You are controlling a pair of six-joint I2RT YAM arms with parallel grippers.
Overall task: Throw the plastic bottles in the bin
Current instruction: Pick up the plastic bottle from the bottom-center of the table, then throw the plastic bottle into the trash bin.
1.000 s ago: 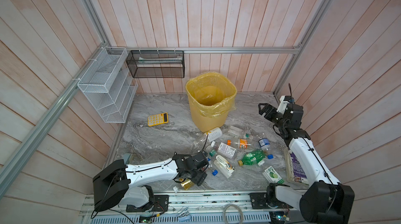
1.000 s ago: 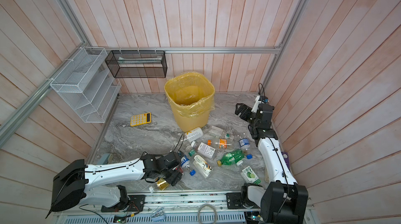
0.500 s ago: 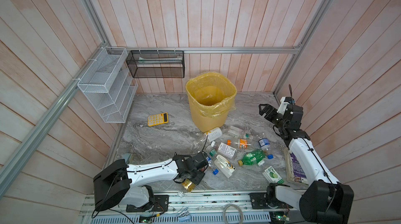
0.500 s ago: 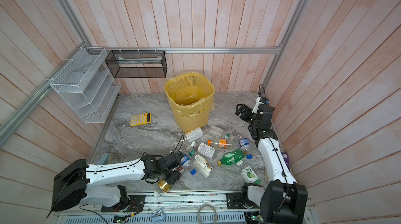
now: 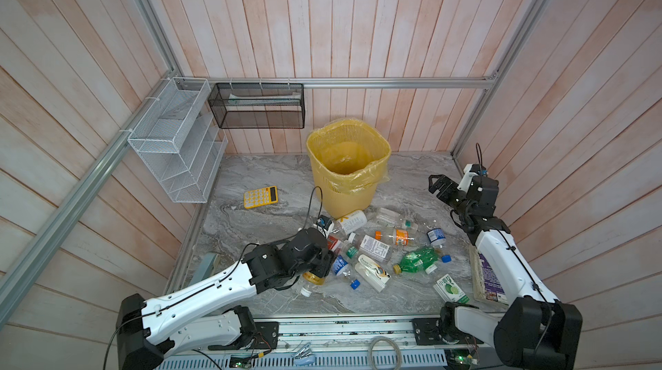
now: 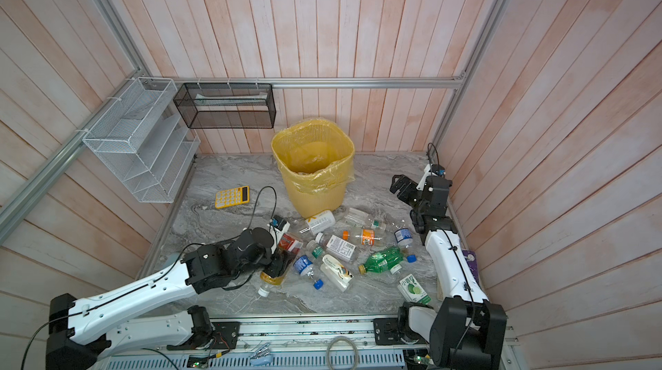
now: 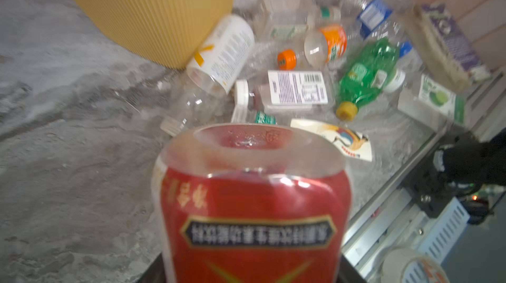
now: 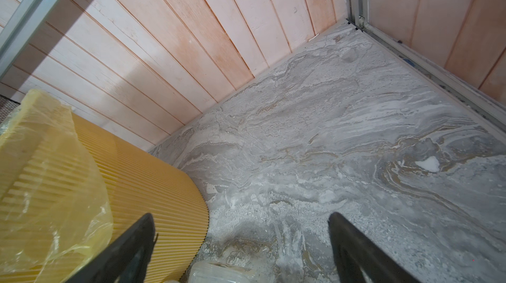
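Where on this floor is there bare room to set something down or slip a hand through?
Free: the marble between calculator, white rack and left arm (gripping a red-labelled bottle); also the back corner between bin and right gripper. Crowded: bottles litter from the bin's foot to the carton.

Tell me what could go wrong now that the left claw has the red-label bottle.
1. The red-label bottle in the left claw could slip.
2. The bin is tall, so a low carry could hit its wall.
3. A blue-label bottle lies close beside the claw and may get knocked on the lift.
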